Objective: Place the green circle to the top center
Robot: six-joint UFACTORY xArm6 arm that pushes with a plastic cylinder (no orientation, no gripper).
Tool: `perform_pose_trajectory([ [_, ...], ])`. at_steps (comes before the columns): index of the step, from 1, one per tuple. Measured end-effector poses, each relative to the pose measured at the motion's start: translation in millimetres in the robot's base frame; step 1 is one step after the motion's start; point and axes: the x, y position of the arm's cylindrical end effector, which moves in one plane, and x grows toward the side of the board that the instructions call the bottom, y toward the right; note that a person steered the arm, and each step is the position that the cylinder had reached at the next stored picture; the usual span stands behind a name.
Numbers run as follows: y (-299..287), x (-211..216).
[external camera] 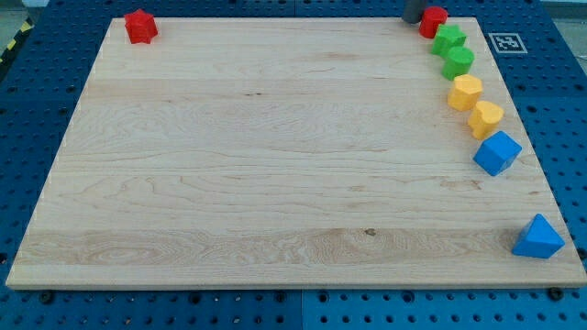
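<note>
I record the counter (275, 156) as pale, light-grained wood, smooth and matt, with one small dark knot low down. The green circle (459, 62), yellow blocks (465, 92), blue cube (496, 152) and red block (140, 26) look like solid-coloured plastic with a soft sheen. The surrounding blue base (27, 119) appears to be perforated painted metal.

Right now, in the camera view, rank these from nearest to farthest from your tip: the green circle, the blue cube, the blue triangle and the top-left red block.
My tip sits at the view's top right edge.
1. Green circle, just below and right of my tip.
2. Blue cube, lower on the right edge.
3. Blue triangle, bottom right corner.
4. Red block, top left corner.
</note>
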Motion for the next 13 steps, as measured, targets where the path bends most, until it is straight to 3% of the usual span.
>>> perform_pose_trajectory([
  [5, 135.0, 9.3],
  [7, 124.1, 109.9],
  [13, 48.1, 124.1],
])
